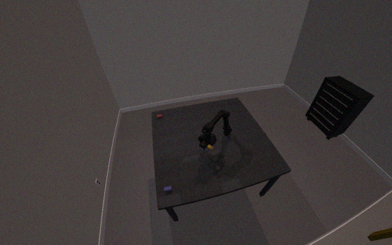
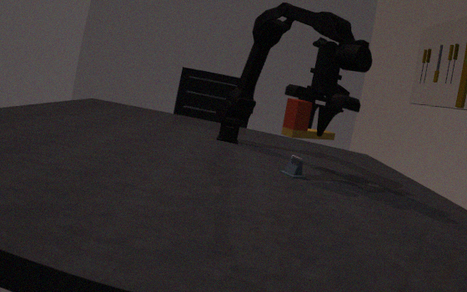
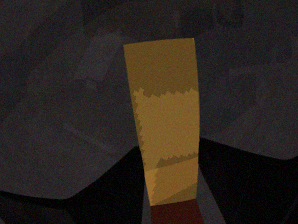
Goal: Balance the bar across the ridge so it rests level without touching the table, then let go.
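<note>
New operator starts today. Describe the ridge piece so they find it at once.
Start at the dark table and find the black arm's gripper holding the yellow bar. Just in front, on the tabletop, stands the ridge: the only small pale blue-grey wedge there.

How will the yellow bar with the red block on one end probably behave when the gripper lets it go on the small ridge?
The bar looks flat and stiff, so it should not sag. The red block stands on one end only, so that end is probably heavier and the bar may tip unless placed off-centre. The ridge looks small and narrow, so balance is likely delicate. The gripper holds the bar in the air.
</note>
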`<state>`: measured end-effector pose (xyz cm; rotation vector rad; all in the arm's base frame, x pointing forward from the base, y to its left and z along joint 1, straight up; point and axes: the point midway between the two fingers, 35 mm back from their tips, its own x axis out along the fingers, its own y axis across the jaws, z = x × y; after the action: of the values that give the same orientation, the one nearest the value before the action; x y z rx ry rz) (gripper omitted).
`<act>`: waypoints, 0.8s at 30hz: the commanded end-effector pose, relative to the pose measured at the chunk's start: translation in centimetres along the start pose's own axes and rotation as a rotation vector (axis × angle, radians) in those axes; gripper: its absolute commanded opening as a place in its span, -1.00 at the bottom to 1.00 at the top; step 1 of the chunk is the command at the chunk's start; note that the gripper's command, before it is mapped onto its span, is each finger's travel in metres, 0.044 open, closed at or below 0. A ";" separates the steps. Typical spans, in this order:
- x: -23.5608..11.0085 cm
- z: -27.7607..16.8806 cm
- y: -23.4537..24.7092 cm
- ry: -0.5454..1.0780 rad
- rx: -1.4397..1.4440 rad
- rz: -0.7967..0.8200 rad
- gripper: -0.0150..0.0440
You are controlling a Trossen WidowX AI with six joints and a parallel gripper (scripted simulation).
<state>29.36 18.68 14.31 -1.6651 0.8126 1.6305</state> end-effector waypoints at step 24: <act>3.9 0.1 -0.1 -0.002 0.002 -0.003 -0.49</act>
<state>29.58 19.00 10.84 -1.6659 0.8066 1.6248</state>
